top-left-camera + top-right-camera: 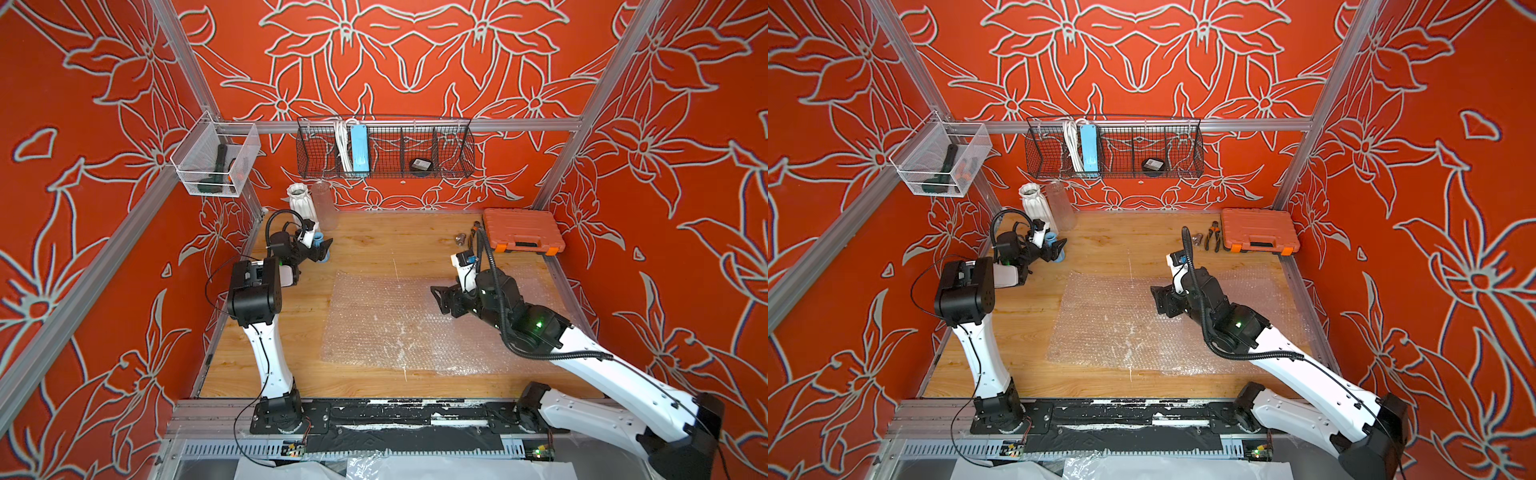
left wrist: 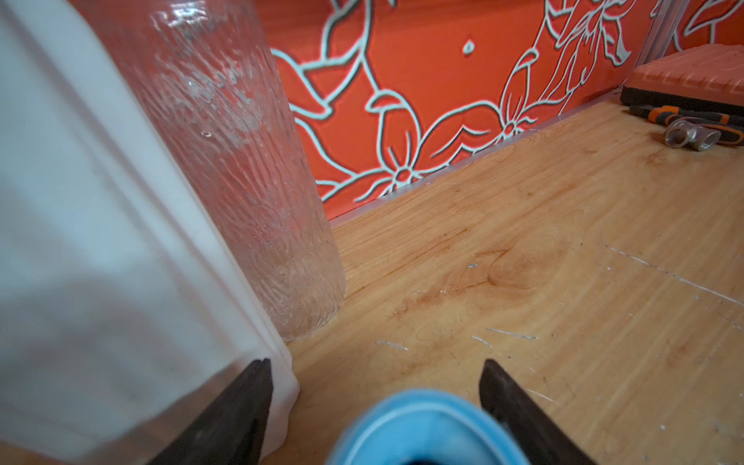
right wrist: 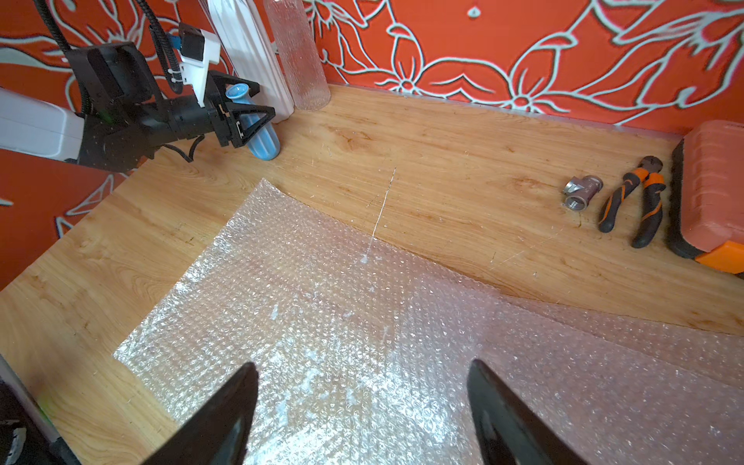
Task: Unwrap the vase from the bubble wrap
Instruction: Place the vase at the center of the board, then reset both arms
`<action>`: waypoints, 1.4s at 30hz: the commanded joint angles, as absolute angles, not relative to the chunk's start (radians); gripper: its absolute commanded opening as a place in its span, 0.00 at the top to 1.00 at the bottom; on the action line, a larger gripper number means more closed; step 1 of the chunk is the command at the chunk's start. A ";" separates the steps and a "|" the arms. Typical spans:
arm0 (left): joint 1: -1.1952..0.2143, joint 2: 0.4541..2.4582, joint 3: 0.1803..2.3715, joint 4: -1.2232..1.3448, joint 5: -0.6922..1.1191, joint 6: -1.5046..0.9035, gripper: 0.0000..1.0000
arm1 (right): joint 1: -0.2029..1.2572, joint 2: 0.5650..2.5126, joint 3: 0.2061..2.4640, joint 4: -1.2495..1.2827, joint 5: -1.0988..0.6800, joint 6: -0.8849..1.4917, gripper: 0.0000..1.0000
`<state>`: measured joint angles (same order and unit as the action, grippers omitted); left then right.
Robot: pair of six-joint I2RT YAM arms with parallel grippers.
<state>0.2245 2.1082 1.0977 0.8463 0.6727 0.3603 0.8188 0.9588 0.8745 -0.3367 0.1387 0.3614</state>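
While the bubble wrap (image 1: 399, 320) lies spread flat over the middle and right of the tabletop (image 1: 374, 245), the blue vase (image 3: 263, 139) stands upright and unwrapped near the back-left corner, apart from the sheet. My left claw (image 2: 374, 362) straddles the blue vase near its rim with its jaws released. In the left wrist view one finger (image 2: 241, 402) shows a clear gap from the rim, while the other sits so close that I cannot tell whether it touches. Just behind the blue vase, a white vase (image 1: 298, 201) and a glass vase (image 1: 323, 203) stand side by side by the back wall. My right claw (image 3: 362, 364) hangs over the bubble wrap, jaws spread wide, nothing between them. Pliers (image 3: 634, 201), a metal fitting (image 3: 581, 191) and an orange case (image 1: 521, 230) lie at the back right, off the sheet.
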 commanded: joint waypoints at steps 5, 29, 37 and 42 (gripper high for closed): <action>0.230 2.031 1.076 0.825 0.659 0.385 0.14 | 0.819 0.905 0.874 -0.353 0.148 0.379 0.18; 0.230 1.587 0.831 0.763 0.493 0.173 0.14 | 0.816 0.820 0.773 -0.390 0.399 0.363 0.18; 0.154 1.292 0.678 0.643 0.117 -0.100 0.01 | 0.787 0.765 0.660 -0.370 0.834 0.330 0.18; 0.123 1.143 0.547 0.561 -0.162 -0.231 0.01 | 0.689 0.741 0.604 -0.337 0.996 0.282 0.17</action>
